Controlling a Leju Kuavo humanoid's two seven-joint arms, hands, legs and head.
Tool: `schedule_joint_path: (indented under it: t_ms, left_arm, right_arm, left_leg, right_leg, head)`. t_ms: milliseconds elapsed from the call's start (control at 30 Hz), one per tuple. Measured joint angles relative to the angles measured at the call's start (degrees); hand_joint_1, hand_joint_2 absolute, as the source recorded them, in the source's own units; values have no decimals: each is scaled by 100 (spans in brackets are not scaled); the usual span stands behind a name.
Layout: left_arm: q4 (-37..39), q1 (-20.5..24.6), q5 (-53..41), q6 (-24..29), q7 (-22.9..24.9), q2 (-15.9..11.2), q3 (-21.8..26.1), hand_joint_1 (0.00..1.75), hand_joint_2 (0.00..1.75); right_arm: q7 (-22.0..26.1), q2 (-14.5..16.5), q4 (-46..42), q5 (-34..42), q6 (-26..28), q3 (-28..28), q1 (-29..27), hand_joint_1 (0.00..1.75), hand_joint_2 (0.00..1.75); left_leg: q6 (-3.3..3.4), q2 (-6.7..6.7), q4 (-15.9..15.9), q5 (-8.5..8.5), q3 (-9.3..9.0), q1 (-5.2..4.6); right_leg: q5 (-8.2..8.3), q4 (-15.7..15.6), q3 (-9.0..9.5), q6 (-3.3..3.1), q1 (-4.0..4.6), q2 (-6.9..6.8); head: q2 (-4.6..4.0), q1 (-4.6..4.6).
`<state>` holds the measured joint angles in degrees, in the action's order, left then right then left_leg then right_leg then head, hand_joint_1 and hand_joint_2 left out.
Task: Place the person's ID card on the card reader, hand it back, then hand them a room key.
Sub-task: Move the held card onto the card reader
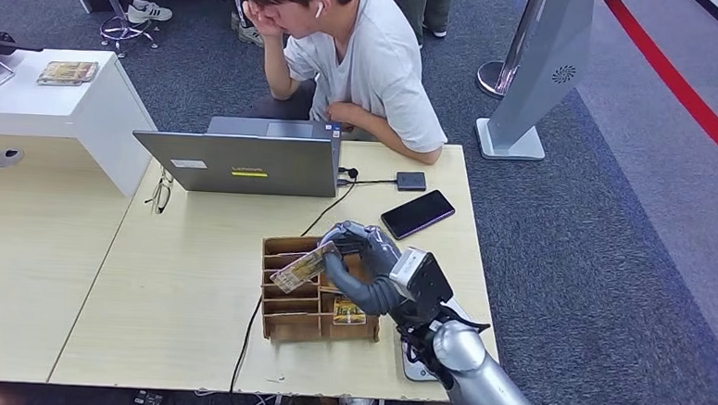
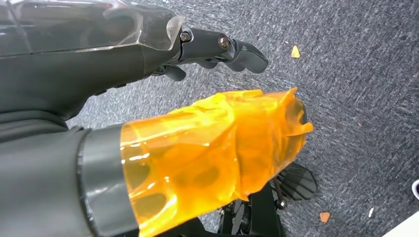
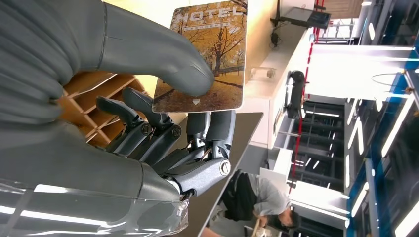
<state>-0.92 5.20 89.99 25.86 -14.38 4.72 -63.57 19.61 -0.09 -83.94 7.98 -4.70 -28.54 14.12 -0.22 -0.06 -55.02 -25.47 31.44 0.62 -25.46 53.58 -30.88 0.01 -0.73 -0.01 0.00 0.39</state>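
My right hand [image 1: 363, 270] hovers over the wooden card box [image 1: 283, 312] near the table's front edge and pinches a room key card [image 1: 302, 267] between thumb and fingers. Up close the room key card [image 3: 206, 59] shows "HOTEL" and autumn trees, with my thumb [image 3: 163, 61] pressed on its face. Another card [image 1: 349, 311] stands in a slot of the box. The person [image 1: 368, 54] sits across the table, head propped on one hand. My left hand [image 2: 217, 49] hangs over grey carpet, holding nothing, its thumb wrapped in orange film.
A grey laptop [image 1: 246, 162] stands open between the box and the person. A black phone [image 1: 417, 213] and a small dark card reader [image 1: 411, 180] lie at the table's far right. A black cable [image 1: 248, 331] runs along the box. A white counter [image 1: 54, 103] stands at the left.
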Motion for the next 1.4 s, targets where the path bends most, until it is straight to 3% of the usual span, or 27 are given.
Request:
schedule_joint_path:
  t_ms: [700,1400]
  left_arm:
    - [0,0,0,28,-40,2,582,0,0]
    - [-60,0,0,188,-123,-4,1032,0,0]
  right_arm:
    - [-399,-465,606,537,-508,704,-443,175,175]
    - [-546,-1210,786,338,-927,992,-667,175,175]
  left_leg:
    - [0,-1,0,0,0,0]
    - [1,-1,0,-1,0,-1]
  right_leg:
    - [0,-1,0,0,0,-1]
    - [0,-1,1,0,-1,-1]
  head:
    - [0,1]
    - [0,-1]
